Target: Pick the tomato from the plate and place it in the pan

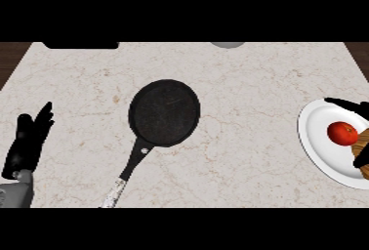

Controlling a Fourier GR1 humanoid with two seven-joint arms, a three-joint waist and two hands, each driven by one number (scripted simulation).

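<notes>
A red tomato (342, 133) lies on a white plate (317, 146) at the right edge of the head view. My right hand (349, 105) comes in from the right over the plate and is open. Its fingers stretch just beyond the tomato's far side and its thumb (362, 154) shows on the near side, with small gaps to the fruit. Most of that hand is cut off by the view's edge. A black pan (164, 112) sits mid-counter, its handle (126, 176) pointing toward me. My left hand (25, 144) rests open at the far left, fingers up.
The marble counter (245, 88) spans the view. A dark object (81, 45) and a grey round thing (228, 44) sit at the far edge. Something brown (365, 168) shows at the plate's right side, mostly cut off.
</notes>
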